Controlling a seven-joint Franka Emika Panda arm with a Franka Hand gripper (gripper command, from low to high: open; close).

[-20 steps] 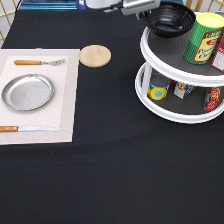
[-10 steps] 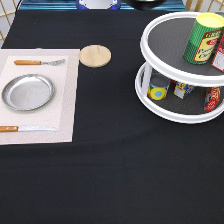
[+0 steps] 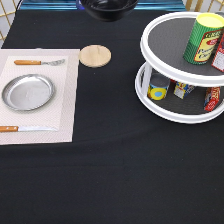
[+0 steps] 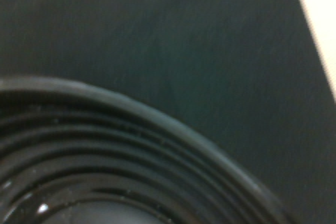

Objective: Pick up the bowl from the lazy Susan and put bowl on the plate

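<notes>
Exterior view: bowl [image 3: 108, 8] is off the lazy Susan [image 3: 170, 50], hanging in the air at the frame's top edge, up and left of the turntable's upper tier. Gripper itself is cut off above the frame, not seen, so its grip cannot be told. Wrist view fills with the bowl's ringed black inside [image 4: 97, 170] over dark cloth, so I judge it carried. Plate [image 3: 27, 92] sits bare on a pale placemat [image 3: 65, 100], well left of the lazy Susan; placing is not yet done. Black tablecloth [image 3: 115, 175] covers the table; wooden coaster [image 3: 95, 55] lies between plate and turntable.
</notes>
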